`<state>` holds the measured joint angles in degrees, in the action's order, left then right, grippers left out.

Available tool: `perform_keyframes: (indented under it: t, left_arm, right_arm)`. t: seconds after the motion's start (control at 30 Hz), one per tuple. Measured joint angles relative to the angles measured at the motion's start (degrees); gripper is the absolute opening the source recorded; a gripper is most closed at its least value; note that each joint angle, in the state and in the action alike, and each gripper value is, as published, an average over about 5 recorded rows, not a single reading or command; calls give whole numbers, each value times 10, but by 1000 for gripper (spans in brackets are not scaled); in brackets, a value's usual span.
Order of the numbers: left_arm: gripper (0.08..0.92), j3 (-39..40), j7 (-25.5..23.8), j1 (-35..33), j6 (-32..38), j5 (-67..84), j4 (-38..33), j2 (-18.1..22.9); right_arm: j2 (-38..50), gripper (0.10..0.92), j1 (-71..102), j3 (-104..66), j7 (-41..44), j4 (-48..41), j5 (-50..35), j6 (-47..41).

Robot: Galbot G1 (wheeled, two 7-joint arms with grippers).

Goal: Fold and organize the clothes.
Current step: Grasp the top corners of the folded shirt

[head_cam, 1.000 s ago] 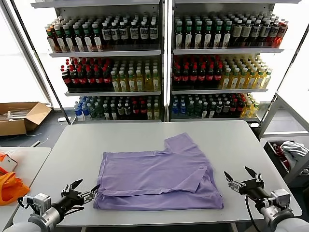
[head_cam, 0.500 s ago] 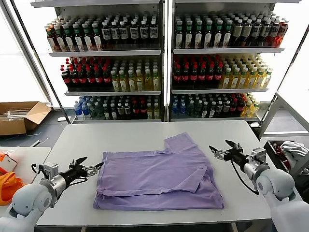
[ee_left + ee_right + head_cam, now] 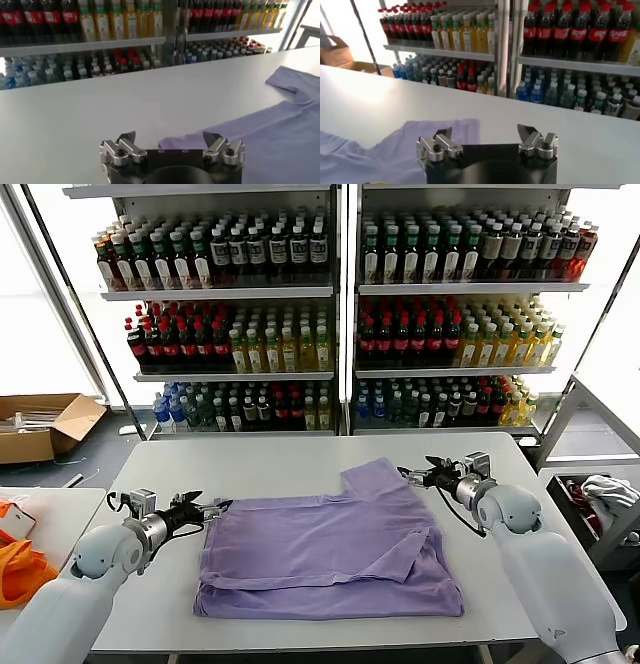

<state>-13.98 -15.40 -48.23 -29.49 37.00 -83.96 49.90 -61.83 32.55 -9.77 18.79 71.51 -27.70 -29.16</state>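
The clothes, one lavender T-shirt (image 3: 330, 544), lie partly folded in the middle of the white table (image 3: 250, 459), with one sleeve (image 3: 373, 478) sticking out toward the shelves. My left gripper (image 3: 207, 510) hovers open at the shirt's far left corner. In the left wrist view that corner (image 3: 175, 142) lies just ahead, between the spread fingers of the left gripper (image 3: 169, 137), and the shirt (image 3: 265, 125) runs off to one side. My right gripper (image 3: 418, 476) stands open just right of the sleeve. The right wrist view shows the right gripper (image 3: 484, 131) empty, the sleeve (image 3: 395, 145) beside one finger.
Shelves of bottles (image 3: 340, 314) stand behind the table. A cardboard box (image 3: 40, 424) sits on the floor at the left. Orange fabric (image 3: 20, 569) lies on a side table at the left, and a white cloth bundle (image 3: 605, 492) sits in a bin at the right.
Both arms have moved from the table's near edge up along the shirt's sides, the left to its far left corner, the right to the sleeve. Both grippers stayed open.
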Motion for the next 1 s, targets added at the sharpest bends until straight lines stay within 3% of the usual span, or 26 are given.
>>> perform_keyframes:
  t: [0.4, 0.53, 0.8, 1.0]
  left_arm:
    - [819, 28, 1, 26, 1, -1, 29, 11]
    - [773, 30, 1, 21, 2, -1, 30, 11]
    - [611, 29, 6, 7, 9, 0, 31, 13]
    - [439, 27, 7, -2, 15, 1, 29, 11]
  right_arm:
    - [-43, 823, -57, 47, -8, -93, 17, 10]
    - [-60, 811, -74, 61, -12, -120, 21, 14]
    - [-77, 603, -89, 78, -13, -149, 24, 20]
    - [-79, 429, -88, 80, -16, -152, 17, 21]
